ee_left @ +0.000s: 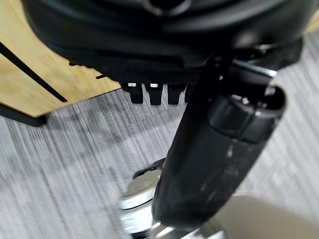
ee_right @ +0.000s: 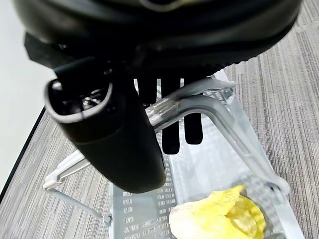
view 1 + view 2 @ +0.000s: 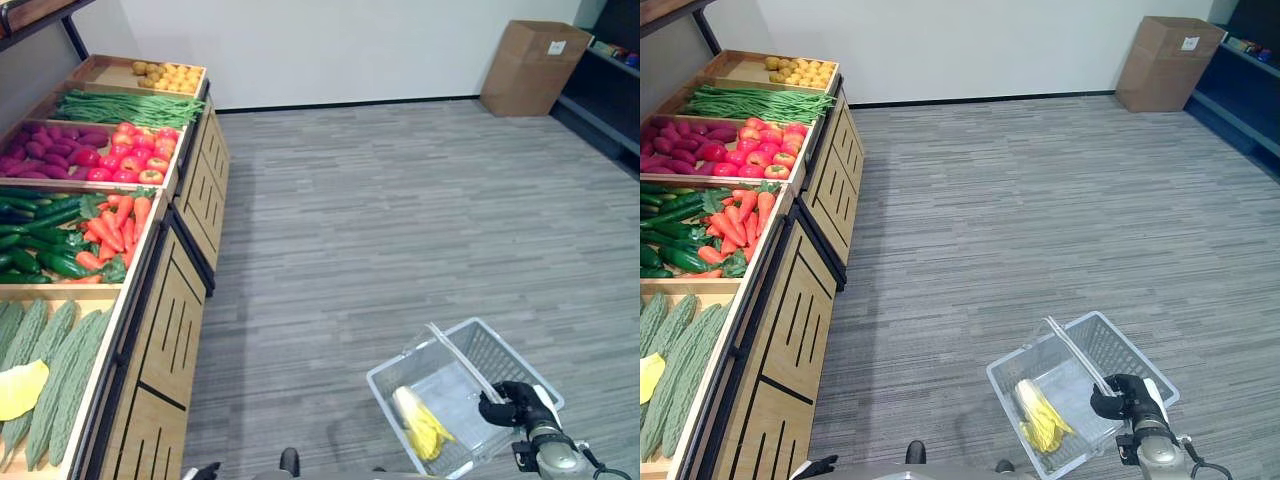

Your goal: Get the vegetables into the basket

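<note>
A grey plastic basket [image 3: 497, 357] hangs low above the floor at the lower right. My right hand [image 3: 510, 405] is shut on its handle [image 2: 219, 117], fingers [image 2: 172, 137] curled over the bar. A yellow leafy vegetable [image 3: 422, 425] lies inside the basket. Along the left runs a wooden produce stand [image 3: 170, 330] with bitter gourds [image 3: 60, 370], a yellow leaf [image 3: 20, 388], cucumbers [image 3: 40, 235], carrots [image 3: 115, 225] and tomatoes [image 3: 140, 155]. My left hand [image 1: 159, 50] hangs beside the stand's wooden front, fingers relaxed, holding nothing.
Farther along the stand lie purple sweet potatoes [image 3: 50, 150], green beans [image 3: 125, 105] and yellow fruit [image 3: 165, 75]. A cardboard box [image 3: 535, 65] stands by the far wall, next to a dark shelf [image 3: 615, 90] at the right. Grey plank floor [image 3: 400, 220] spreads between stand and box.
</note>
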{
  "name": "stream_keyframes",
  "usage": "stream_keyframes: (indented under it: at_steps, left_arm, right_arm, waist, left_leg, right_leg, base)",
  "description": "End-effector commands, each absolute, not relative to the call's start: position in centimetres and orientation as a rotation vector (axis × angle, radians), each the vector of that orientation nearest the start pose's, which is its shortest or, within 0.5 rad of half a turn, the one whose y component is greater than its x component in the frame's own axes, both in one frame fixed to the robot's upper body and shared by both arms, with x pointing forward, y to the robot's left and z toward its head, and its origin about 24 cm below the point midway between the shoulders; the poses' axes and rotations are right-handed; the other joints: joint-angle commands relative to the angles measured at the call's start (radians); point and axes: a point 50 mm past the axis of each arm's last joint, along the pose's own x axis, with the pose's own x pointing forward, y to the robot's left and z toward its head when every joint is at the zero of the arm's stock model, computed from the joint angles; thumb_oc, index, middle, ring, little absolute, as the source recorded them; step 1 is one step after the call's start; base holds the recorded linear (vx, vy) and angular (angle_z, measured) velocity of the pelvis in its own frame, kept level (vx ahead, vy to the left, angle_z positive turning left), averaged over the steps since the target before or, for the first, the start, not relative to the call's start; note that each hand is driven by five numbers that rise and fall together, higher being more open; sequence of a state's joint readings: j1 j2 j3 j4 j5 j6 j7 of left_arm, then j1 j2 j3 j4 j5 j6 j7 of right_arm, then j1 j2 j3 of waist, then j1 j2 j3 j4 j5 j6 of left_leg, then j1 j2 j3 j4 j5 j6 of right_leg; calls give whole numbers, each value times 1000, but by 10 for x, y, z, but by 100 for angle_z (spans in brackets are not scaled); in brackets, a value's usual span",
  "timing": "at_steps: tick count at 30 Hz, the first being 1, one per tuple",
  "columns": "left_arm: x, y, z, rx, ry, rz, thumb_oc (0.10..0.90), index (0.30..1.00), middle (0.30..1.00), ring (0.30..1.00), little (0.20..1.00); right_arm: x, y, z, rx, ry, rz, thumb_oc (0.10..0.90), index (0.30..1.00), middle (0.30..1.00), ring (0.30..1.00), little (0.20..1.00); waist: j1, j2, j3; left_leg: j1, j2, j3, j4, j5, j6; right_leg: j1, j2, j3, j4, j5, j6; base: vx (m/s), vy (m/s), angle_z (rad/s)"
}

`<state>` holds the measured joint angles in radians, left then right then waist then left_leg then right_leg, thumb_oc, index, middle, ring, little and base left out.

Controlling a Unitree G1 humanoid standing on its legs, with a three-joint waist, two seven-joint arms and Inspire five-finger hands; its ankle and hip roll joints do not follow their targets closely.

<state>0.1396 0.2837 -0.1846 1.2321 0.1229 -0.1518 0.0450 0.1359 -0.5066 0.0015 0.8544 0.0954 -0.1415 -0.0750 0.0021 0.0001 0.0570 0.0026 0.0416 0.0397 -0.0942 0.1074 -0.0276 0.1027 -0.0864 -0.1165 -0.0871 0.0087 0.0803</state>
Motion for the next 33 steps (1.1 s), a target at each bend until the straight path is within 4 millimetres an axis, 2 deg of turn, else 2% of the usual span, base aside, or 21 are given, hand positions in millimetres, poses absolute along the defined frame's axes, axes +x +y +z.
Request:
stream_keyframes:
  at_steps: [1,8,9,20,26,28,31,33]
  left_arm:
    - [76,260,-153,550,1130,-27,900,1000,1000,1000,1000]
    - [73,256,-156,552,1147,-19,900,1000,1000,1000,1000]
    - [86,274,-147,517,1125,58,900,1000,1000,1000,1000]
    - [82,273,-148,525,1129,45,900,1000,1000,1000,1000]
    - [80,267,-151,527,1133,23,900,1000,1000,1000,1000]
    - [83,266,-150,525,1116,27,900,1000,1000,1000,1000]
    - [90,268,-147,518,1092,64,900,1000,1000,1000,1000]
    - [96,270,-145,519,1073,80,900,1000,1000,1000,1000]
  right_arm:
    - [179,-348,-37,-400,437,-439,400,300,300,300,300]
    - [174,-350,-41,-357,456,-487,400,300,300,300,300]
    - [184,-334,-55,-325,535,-398,400,300,300,300,300]
    - [188,-352,-41,-389,505,-456,400,300,300,300,300]
    - [178,-362,-40,-439,514,-508,400,300,300,300,300]
    - [176,-365,-37,-461,507,-537,400,300,300,300,300]
    - [179,-364,-34,-473,483,-555,400,300,300,300,300]
    - [179,-363,-35,-473,481,-555,400,300,300,300,300]
  waist:
    - [14,-50,-4]
    - [14,-50,5]
    - [20,-88,45]
    - [16,-73,54]
    - [13,-69,46]
    - [15,-63,53]
    - [17,-49,86]
    - [21,-52,103]
  left_leg:
    - [55,52,22,7,-46,-62]
    - [51,55,17,7,-42,-66]
    - [26,78,92,7,-55,-58]
    - [25,80,95,7,-59,-63]
    - [42,85,96,7,-63,-64]
    - [43,93,94,7,-58,-65]
    - [50,119,82,11,-44,-63]
    - [28,128,67,58,-48,-68]
  right_leg:
    - [-20,-60,29,8,59,80]
    - [-18,-58,20,9,57,78]
    - [-89,-53,-62,0,102,82]
    - [-90,-62,-61,0,108,84]
    - [-71,-58,-64,0,97,80]
    - [-77,-52,-65,27,83,75]
    - [-131,-33,-60,155,14,54]
    - [-132,-26,-62,169,0,42]
  base:
    - [0,0,0]
    - [0,0,0]
    - [0,0,0]
    - [0,5,1]
    - [48,-12,0]
    - [7,-51,0]
    - [-27,-84,-2]
    - [-7,-153,2]
